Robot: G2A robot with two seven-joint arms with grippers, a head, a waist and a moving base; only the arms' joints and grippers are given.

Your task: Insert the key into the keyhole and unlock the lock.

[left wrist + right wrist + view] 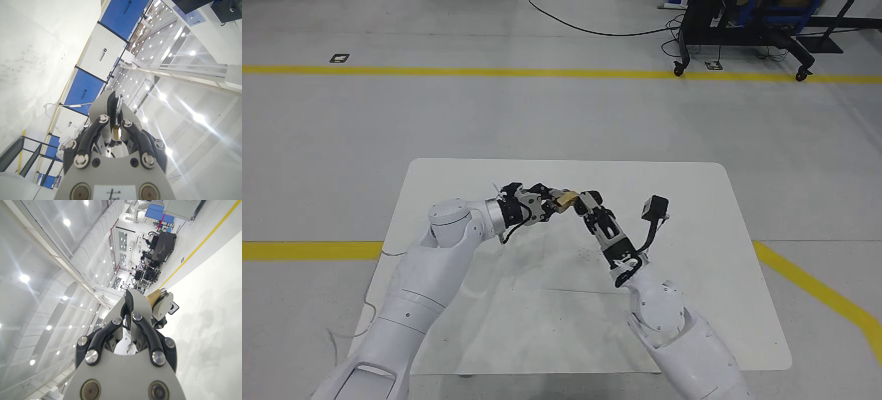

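Left gripper (545, 196), angled in from 8 o'clock, is clamped on the lock (564, 201), held above the table (692, 300) at centre so, I'd judge, it faces the right gripper (585, 204) at 5 o'clock. That one's fingers are pressed together, though I cannot tell whether they pinch the key. Right wrist view catches the brass body jutting sideways, and left wrist view the silver shackle (120, 102).

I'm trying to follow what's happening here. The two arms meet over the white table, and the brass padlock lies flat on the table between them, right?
Not quite. The brass padlock does not lie on the white table: the left gripper holds it clamped in the air above the table, as the right wrist view shows. The rest is right.
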